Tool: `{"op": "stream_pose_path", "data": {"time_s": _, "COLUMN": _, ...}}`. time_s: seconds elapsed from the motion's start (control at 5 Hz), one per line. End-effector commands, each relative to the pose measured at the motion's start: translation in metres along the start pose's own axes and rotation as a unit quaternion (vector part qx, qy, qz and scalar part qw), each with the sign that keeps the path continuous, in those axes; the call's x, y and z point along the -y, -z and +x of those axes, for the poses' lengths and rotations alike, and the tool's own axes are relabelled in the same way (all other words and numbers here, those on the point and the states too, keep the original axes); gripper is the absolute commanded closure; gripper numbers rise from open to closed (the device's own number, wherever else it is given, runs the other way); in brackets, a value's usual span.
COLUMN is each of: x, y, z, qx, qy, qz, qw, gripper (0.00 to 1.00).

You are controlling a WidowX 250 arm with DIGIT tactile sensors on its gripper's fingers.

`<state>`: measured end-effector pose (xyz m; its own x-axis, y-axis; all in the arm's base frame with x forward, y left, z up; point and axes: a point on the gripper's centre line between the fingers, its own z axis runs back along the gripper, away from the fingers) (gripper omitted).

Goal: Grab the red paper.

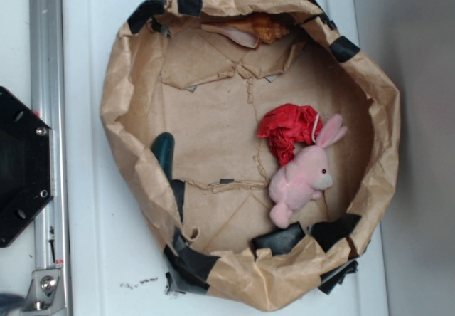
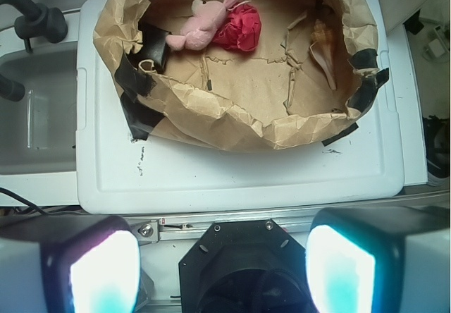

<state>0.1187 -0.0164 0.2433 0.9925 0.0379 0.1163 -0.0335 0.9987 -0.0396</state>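
Observation:
The red paper (image 1: 288,132) is a crumpled bright red wad lying on the floor of a brown paper basin (image 1: 124,109), right of centre. A pink plush bunny (image 1: 304,177) lies against its lower side, ears touching it. In the wrist view the red paper (image 2: 239,29) shows at the far top with the bunny (image 2: 201,29) to its left. My gripper (image 2: 222,271) is open, its two pads (image 2: 102,274) wide apart with nothing between them. It hangs over the robot's black base, well short of the basin. The exterior view does not show the gripper.
The basin's wrinkled walls (image 2: 232,126) are patched with black tape and stand on a white platform (image 1: 89,209). An orange shell-like object (image 1: 266,25) lies at its far edge and a dark green item (image 1: 163,152) by the left wall. The black base (image 1: 21,166) and a metal rail (image 1: 46,81) are at the left.

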Motion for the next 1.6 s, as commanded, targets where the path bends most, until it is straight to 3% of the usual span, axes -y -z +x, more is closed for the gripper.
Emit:
{"op": "stream_pose_path", "data": {"time_s": 0.0, "x": 0.0, "y": 0.0, "z": 0.0, "qx": 0.0, "qy": 0.0, "qz": 0.0, "qw": 1.0, "gripper": 0.0}}
{"op": "stream_pose_path", "data": {"time_s": 0.2, "x": -0.022, "y": 0.037, "z": 0.047, "qx": -0.015, "qy": 0.062, "qz": 0.065, "qw": 0.996, "gripper": 0.0}}
{"op": "stream_pose_path", "data": {"time_s": 0.4, "x": -0.013, "y": 0.069, "z": 0.076, "qx": 0.056, "qy": 0.151, "qz": 0.061, "qw": 0.985, "gripper": 0.0}}
{"op": "stream_pose_path", "data": {"time_s": 0.6, "x": -0.012, "y": 0.104, "z": 0.106, "qx": 0.088, "qy": 0.178, "qz": 0.045, "qw": 0.979, "gripper": 0.0}}
{"op": "stream_pose_path", "data": {"time_s": 0.8, "x": -0.008, "y": 0.137, "z": 0.12, "qx": 0.094, "qy": 0.21, "qz": 0.026, "qw": 0.973, "gripper": 0.0}}
{"op": "stream_pose_path", "data": {"time_s": 1.0, "x": 0.005, "y": 0.167, "z": 0.133, "qx": 0.081, "qy": 0.234, "qz": -0.011, "qw": 0.969, "gripper": 0.0}}
{"op": "stream_pose_path", "data": {"time_s": 1.2, "x": 0.014, "y": 0.2, "z": 0.145, "qx": 0.049, "qy": 0.263, "qz": -0.018, "qw": 0.963, "gripper": 0.0}}
{"op": "stream_pose_path", "data": {"time_s": 1.4, "x": -0.001, "y": 0.189, "z": 0.159, "qx": 0.056, "qy": 0.241, "qz": -0.038, "qw": 0.968, "gripper": 0.0}}
